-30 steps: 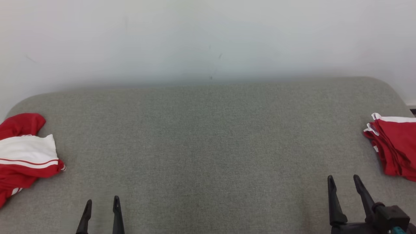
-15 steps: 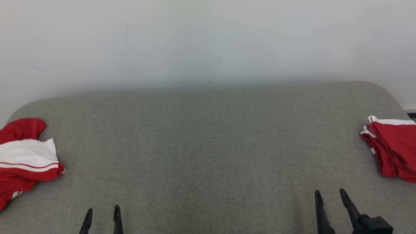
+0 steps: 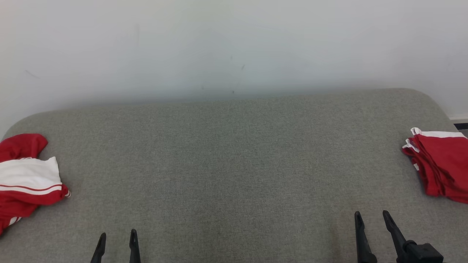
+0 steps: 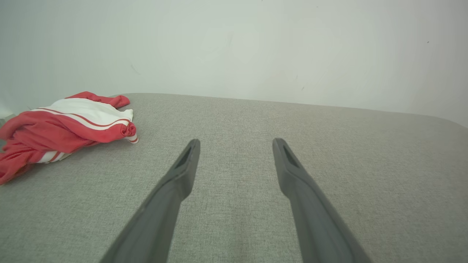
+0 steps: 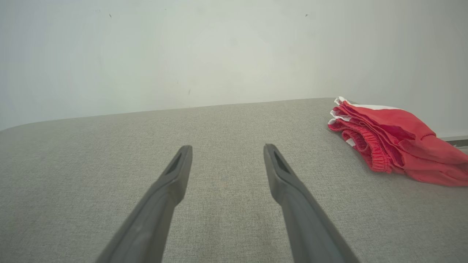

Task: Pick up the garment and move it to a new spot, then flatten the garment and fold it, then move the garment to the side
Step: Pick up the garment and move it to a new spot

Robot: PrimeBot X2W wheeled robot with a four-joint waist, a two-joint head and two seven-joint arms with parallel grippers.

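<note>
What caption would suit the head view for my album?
Open left gripper and right gripper poised over grey cushion, crumpled red-and-white garment at left, folded red garments at right.

Slim, tapered, dark-grey gripper fingers (image 4: 175, 190)

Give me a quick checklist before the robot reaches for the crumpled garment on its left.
1. Left gripper open, empty: ok.
2. Right gripper open, empty: ok.
3. Crumpled garment lying on the grey surface, apart from both grippers: ok.
4. Nothing lies between left gripper and crumpled garment: ok.
5. Folded red pile apart from right gripper: ok.
6. Crumpled garment's whole outline visible: not ok, cut by the head view's left edge.
</note>
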